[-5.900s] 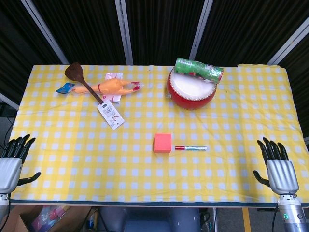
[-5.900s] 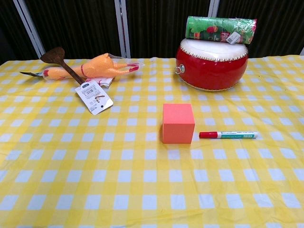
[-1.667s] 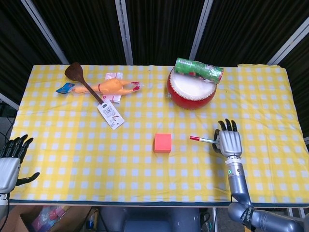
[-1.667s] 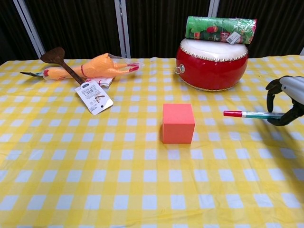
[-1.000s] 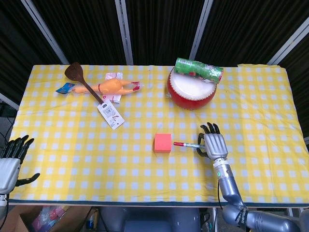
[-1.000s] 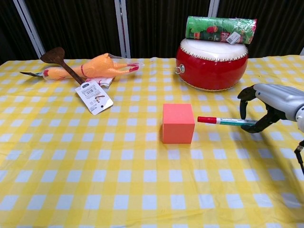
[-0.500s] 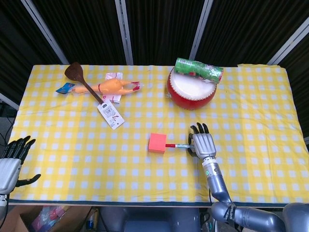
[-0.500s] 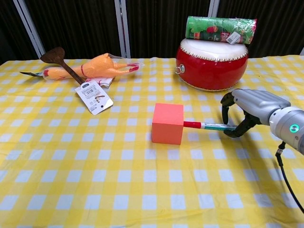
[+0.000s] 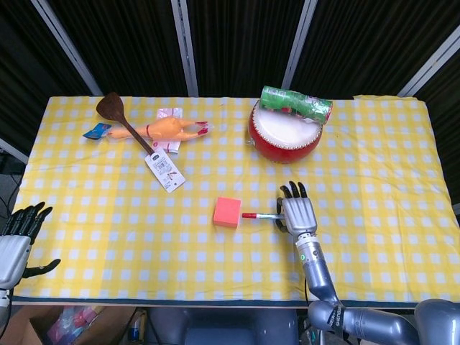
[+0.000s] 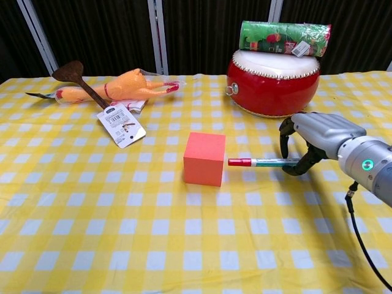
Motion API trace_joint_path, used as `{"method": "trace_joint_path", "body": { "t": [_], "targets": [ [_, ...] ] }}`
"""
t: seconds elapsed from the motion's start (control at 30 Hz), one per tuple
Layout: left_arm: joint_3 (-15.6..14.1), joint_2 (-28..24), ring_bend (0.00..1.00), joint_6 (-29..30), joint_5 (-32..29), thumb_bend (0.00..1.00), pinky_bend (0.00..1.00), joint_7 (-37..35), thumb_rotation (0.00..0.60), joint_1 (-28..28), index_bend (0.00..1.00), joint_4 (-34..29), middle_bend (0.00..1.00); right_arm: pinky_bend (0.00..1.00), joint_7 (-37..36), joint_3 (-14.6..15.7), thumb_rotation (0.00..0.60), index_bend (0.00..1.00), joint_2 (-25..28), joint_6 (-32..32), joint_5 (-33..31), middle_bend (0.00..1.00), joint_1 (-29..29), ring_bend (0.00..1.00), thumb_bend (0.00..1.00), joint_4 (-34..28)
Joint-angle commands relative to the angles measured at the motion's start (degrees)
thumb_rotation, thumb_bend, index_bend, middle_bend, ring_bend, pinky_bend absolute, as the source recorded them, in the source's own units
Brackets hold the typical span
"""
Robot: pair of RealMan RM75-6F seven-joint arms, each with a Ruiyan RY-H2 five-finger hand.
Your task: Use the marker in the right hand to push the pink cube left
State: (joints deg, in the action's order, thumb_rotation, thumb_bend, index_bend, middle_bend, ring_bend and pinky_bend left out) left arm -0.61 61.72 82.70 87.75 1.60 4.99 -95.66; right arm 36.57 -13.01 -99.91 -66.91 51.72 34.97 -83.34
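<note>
The pink cube (image 9: 228, 212) (image 10: 205, 158) sits near the middle of the yellow checked tablecloth, slightly turned. My right hand (image 9: 296, 213) (image 10: 313, 138) is to its right and holds a marker (image 9: 261, 215) (image 10: 264, 162) level, red cap pointing left. The cap tip is just right of the cube with a small gap showing. My left hand (image 9: 16, 242) hangs with fingers spread and nothing in them off the table's front left corner, seen only in the head view.
A red drum (image 9: 284, 134) (image 10: 273, 82) with a green roll (image 9: 296, 103) (image 10: 284, 37) on top stands at the back, right of centre. A rubber chicken (image 9: 167, 130) (image 10: 125, 86), a wooden spatula (image 9: 122, 121) and a tagged card (image 9: 165, 170) (image 10: 120, 125) lie at the back left.
My right hand picked up the marker, swept left and pushed the cube left with the cap. Since half a second ago the cube slid further left and a small gap opened.
</note>
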Motion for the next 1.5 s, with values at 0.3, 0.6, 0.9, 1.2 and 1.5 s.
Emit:
{"method": "trace_joint_path", "body": {
  "t": [0.3,0.6,0.9,1.2,1.5],
  "targets": [
    [-0.1,0.1,0.00,0.3,0.4,0.00,0.00,0.5,0.600,-0.1,0.00,-0.2,0.00,0.00,0.2,0.0,0.600,0.66,1.0,-1.9,-0.5,0.19,-1.0,0.01,0.51,-1.9],
    [-0.1,-0.2,0.00,-0.1,0.1,0.00,0.00,-0.4,0.600,0.0,0.00,-0.3,0.00,0.00,1.5,-0.6,0.600,0.66,-1.5,-0.9,-1.3,0.19,0.8,0.01,0.51,0.1],
    [0.0,-0.9,0.00,-0.7,-0.4,0.00,0.00,-1.9,0.600,0.2,0.00,-0.4,0.00,0.00,3.6,-2.1,0.600,0.66,-5.6,0.5,-2.8,0.19,3.8,0.01,0.51,2.4],
    [-0.1,-1.1,0.00,-0.4,0.0,0.00,0.00,-2.3,0.600,0.1,0.00,-0.2,0.00,0.01,6.3,-2.5,0.600,0.66,-9.4,0.8,-3.7,0.19,6.5,0.01,0.52,3.3],
    [-0.2,-1.3,0.00,-0.3,-0.1,0.00,0.00,-2.8,0.600,-0.1,0.00,-0.2,0.00,0.01,8.2,-2.7,0.600,0.66,-9.6,-1.1,-4.5,0.19,6.6,0.01,0.52,2.3]
  ]
}}
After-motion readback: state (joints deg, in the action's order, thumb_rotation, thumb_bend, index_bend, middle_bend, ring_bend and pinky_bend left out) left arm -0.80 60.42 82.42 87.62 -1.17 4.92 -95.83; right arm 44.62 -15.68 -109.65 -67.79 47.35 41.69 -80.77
